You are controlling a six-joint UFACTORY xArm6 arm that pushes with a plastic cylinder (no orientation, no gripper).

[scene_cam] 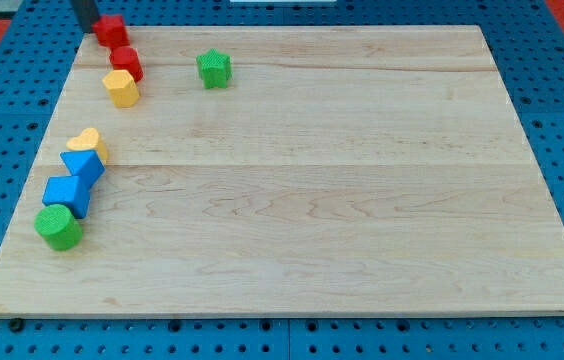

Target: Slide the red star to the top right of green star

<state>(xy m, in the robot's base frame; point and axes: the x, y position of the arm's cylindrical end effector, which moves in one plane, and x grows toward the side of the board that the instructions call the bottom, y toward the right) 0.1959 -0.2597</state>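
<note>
Progress is looking small: the red star is sitting at the counter's top left edge, well to the view's left of the green star. My tip is touching its left side. I am carrying no jaws, only the rod. Pushing it rightward past the green star is remaining, I judge.

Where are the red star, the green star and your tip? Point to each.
red star [112,30]: camera view, its top face.
green star [214,68]: camera view, its centre.
my tip [89,25]: camera view, rod's lower end.
</note>
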